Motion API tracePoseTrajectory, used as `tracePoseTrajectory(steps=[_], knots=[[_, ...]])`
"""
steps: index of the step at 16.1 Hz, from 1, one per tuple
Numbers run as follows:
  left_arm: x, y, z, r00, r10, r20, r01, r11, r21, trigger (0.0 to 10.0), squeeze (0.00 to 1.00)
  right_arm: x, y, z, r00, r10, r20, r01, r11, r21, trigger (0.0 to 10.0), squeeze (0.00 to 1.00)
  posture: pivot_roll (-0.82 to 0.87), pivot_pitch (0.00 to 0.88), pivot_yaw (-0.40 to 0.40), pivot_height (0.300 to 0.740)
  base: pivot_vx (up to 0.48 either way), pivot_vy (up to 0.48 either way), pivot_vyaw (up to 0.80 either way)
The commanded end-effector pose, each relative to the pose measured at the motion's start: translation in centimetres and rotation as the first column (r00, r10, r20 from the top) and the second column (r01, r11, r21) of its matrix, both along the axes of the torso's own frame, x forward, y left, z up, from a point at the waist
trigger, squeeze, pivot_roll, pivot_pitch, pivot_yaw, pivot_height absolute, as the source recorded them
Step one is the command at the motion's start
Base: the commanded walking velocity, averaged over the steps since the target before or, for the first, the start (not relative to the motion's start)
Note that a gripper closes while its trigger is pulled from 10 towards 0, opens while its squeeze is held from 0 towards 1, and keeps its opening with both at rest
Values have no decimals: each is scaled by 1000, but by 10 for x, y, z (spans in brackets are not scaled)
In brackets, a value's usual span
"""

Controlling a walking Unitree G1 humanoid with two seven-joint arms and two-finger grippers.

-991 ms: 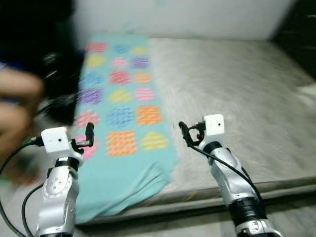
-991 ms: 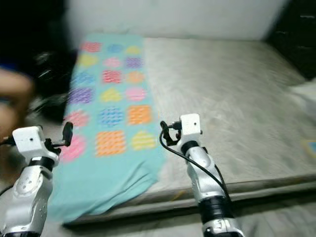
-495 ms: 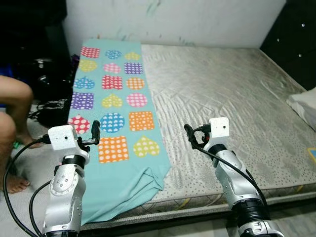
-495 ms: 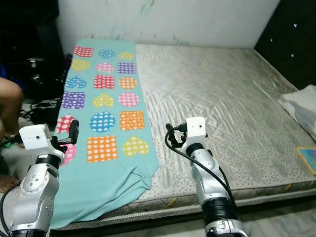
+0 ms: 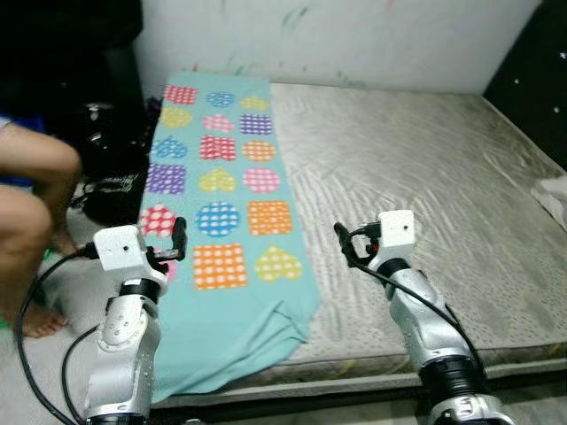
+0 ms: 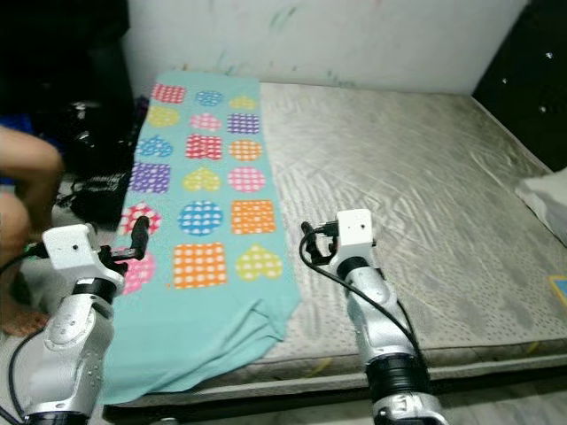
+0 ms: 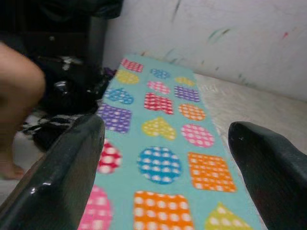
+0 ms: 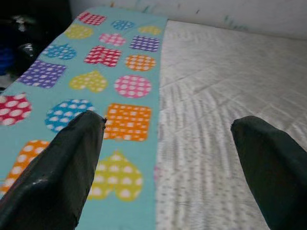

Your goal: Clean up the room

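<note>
A teal blanket (image 5: 232, 190) printed with colourful hearts, squares and circles lies along the left side of a bare grey mattress (image 5: 416, 168). Its near end droops crumpled over the mattress's front edge (image 5: 239, 341). My left gripper (image 5: 175, 241) is raised over the blanket's left edge, open and holding nothing. My right gripper (image 5: 344, 244) hovers open over the mattress just right of the blanket, its fingers (image 8: 62, 167) wide apart above the seam between blanket (image 8: 96, 96) and mattress (image 8: 211, 96). In the left wrist view the blanket (image 7: 163, 129) stretches ahead between the fingers (image 7: 57, 172).
A person's bare knee and leg (image 5: 31, 208) are at the left, beside dark bags and cables (image 5: 111, 168) on the floor. A white wall (image 5: 337, 35) runs behind the bed. A dark headboard (image 5: 532, 80) and a white pillow (image 5: 554, 190) sit at the right.
The camera has shifted, blurred a second ago and sharp now, with the scene sliding slightly right. Both grippers keep the same raised, open pose.
</note>
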State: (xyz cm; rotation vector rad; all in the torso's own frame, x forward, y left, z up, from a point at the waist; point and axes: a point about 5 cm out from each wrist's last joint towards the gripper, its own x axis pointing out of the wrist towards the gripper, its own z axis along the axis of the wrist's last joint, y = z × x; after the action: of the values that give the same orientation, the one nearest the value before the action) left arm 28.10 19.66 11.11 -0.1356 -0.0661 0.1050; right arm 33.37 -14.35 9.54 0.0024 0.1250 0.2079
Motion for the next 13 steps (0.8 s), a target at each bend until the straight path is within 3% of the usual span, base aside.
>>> tracePoseTrajectory(steps=[1, 3, 11, 13], knots=[[1, -1, 0, 1000, -2, -7, 2, 1000, -4, 10000, 0, 0, -5, 0, 1000, -8, -7, 8, 1000, -11, 10000, 0, -20, 73, -109, 740, 0, 476, 0], [1, 0, 1, 1000, -2, -6, 2, 1000, -2, 10000, 0, 0, -4, 0, 1000, -8, -9, 7, 1000, -10, 10000, 0, -19, 74, -108, 740, 0, 439, 0], [2, 1, 0, 1000, 6, -12, -6, 1000, 10, 10000, 0, 1, -3, -1, 1000, -5, -19, 5, 1000, -10, 10000, 0, -17, 72, -106, 740, 0, 0, 0], [0, 6, -5, 999, 25, -45, -24, 999, 30, 10000, 0, 4, -8, -2, 999, -12, -43, 11, 999, -45, 10000, 0, -16, 75, -107, 740, 0, 0, 0]])
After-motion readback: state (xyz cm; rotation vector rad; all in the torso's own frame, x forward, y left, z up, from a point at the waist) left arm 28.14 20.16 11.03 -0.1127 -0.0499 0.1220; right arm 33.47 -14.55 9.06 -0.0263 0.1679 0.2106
